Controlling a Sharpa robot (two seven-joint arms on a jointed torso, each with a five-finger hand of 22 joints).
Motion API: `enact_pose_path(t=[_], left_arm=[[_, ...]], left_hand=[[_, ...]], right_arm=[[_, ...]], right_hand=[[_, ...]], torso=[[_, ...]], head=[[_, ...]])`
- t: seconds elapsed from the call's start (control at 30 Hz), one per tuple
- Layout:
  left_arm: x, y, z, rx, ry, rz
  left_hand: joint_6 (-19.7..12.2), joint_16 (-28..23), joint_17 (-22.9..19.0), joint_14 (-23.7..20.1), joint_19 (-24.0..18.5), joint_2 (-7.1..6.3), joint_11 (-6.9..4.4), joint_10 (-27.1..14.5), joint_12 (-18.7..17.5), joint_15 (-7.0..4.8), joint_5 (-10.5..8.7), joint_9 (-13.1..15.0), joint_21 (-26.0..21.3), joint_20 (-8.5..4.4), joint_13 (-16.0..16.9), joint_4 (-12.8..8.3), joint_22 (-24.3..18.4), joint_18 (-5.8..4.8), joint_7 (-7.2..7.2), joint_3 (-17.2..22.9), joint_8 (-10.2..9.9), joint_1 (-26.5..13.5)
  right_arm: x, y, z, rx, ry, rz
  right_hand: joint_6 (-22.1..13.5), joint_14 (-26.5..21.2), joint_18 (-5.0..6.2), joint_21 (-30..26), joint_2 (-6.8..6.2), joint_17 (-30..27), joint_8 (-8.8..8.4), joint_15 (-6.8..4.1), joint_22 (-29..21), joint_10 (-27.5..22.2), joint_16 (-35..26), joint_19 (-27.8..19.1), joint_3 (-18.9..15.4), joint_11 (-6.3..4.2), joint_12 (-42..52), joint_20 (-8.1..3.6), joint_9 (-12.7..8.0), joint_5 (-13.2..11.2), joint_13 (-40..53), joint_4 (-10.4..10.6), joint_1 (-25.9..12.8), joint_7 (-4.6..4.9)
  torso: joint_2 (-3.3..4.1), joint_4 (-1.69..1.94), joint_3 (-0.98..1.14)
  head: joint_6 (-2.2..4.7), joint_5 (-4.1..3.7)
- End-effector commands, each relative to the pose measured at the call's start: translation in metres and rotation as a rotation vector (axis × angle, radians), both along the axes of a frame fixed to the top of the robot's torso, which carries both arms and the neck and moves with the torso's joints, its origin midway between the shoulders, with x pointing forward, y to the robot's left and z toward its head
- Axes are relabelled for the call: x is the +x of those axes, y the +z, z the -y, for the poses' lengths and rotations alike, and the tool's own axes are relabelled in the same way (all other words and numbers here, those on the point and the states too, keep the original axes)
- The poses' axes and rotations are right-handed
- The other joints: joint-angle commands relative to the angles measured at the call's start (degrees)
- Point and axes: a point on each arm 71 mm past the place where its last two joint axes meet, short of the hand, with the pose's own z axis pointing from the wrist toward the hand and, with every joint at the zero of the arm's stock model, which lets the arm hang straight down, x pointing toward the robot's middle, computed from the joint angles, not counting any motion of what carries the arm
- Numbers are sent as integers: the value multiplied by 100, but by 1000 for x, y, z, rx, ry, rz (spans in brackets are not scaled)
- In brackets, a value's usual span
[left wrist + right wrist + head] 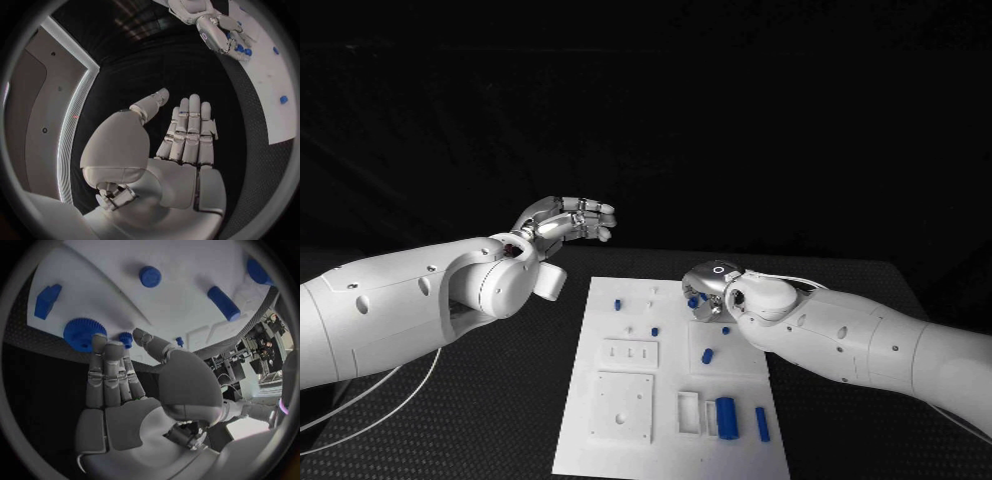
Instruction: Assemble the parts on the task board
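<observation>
- The right hand [122, 390] hovers over the far end of the task board [625, 400], its fingers [103, 375] held straight and close together with the thumb a little apart; it holds nothing.
- In the right wrist view the fingertips lie just beside a blue gear [84, 332] and a smaller blue round part [125, 338]; whether they touch either piece cannot be told.
- The likely trouble is a nudge: with the fingers flat and together, a reach forward could push the gear or the small round part along the board instead of getting round it, since no finger is yet placed on the far side.
- The small round part sits right between the fingers and thumb line, so closing for the gear could catch it as well.
- Other parts lie well apart from that hand: a blue cylinder [223, 303], a round cap [150, 276] and a blocky piece [47, 301]; at the near end of the board lies a long blue cylinder [727, 414].
- The left hand [181, 135] is raised off the board's far left corner, fingers straight and side by side, open-palmed and empty; it is well clear of the parts, so it poses little risk.
</observation>
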Motion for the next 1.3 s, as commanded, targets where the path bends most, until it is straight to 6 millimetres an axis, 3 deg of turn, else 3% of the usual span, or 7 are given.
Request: enact_pose_path(t=[0.03, 0.2, 0.4, 0.67, 0.73, 1.17, 1.3], left_arm=[[0, 1, 3, -4, -17, 9], [0, 1, 3, -4, -17, 8], [0, 1, 4, -4, -19, 8], [0, 1, 4, -4, -18, 8], [0, 1, 3, -3, -18, 7], [0, 1, 3, -1, -15, 6], [1, 1, 2, 0, -12, 5]], left_hand=[[-46, -28, 7, -21, -37, -5, -13, -37, -37, -1, -33, 7, 14, -3, 4, 0, 10, -65, -5, 23, -40, -74], [-51, -30, 8, -21, -38, -4, -10, -44, -42, -1, -33, 9, 14, -3, 5, 4, 12, -64, -3, 24, -44, -80], [-55, -30, 8, -21, -39, -5, -8, -48, -46, -1, -34, 11, 15, -3, 6, 6, 13, -63, -2, 25, -46, -85], [-57, -31, 9, -20, -39, -4, -7, -50, -48, -1, -35, 13, 15, -3, 7, 7, 14, -62, -1, 27, -48, -87], [-57, -31, 10, -20, -39, -4, -7, -50, -49, -1, -35, 14, 15, -3, 8, 7, 15, -62, -1, 28, -48, -87], [-61, -33, 11, -21, -41, -7, -5, -55, -54, -1, -36, 18, 15, -3, 9, 6, 17, -61, 0, 31, -52, -88], [-63, -34, 11, -21, -42, -6, -5, -57, -56, -1, -36, 19, 16, -3, 10, 6, 18, -61, 1, 32, -53, -89]], right_arm=[[0, -1, 0, -15, 7, -2], [-1, -3, 0, -16, 7, -6], [-1, -2, -1, -12, 11, 2], [-2, 0, -2, -4, 18, 31], [-2, 1, -3, -1, 19, 41], [-5, 16, -13, 56, 25, 138], [-4, 25, -20, 66, 30, 172]], right_hand=[[90, -46, 87, 41, 86, -9, 54, -18, 132, 102, 46, -19, 25, -14, 68, -22, 20, -22, 27, -17, 25, -10], [134, -51, 87, 59, 126, -15, 68, -29, 130, 150, 67, -21, 33, -26, 97, -25, 30, -22, 40, -42, 29, -17], [213, -48, 87, 94, 184, -17, 97, -56, 131, 224, 109, -10, 49, -54, 140, -34, 49, -22, 63, -69, 46, -41], [605, 11, 87, 357, 436, 107, 273, -219, 153, 606, 415, 108, 117, -219, 329, -134, 177, -32, 193, -106, 151, -145], [783, -30, 87, 412, 519, 127, 365, -298, 148, 806, 455, 89, 146, -300, 432, -144, 240, -32, 264, -114, 163, -184], [909, -67, 87, 513, 515, 133, 403, -368, 141, 927, 507, 66, 177, -370, 484, -169, 307, -31, 355, -121, 175, -227], [922, -66, 87, 530, 500, 135, 402, -372, 140, 935, 519, 67, 181, -374, 485, -174, 312, -32, 365, -121, 180, -232]], torso=[[26, 8, -10], [32, -5, 2], [32, 11, 2], [33, 13, 3], [35, 8, 3], [26, 7, -1], [31, 12, -3]], head=[[-3, -14], [-11, -15], [-22, -22], [-21, -16], [-14, -8], [84, 28], [70, -21]])
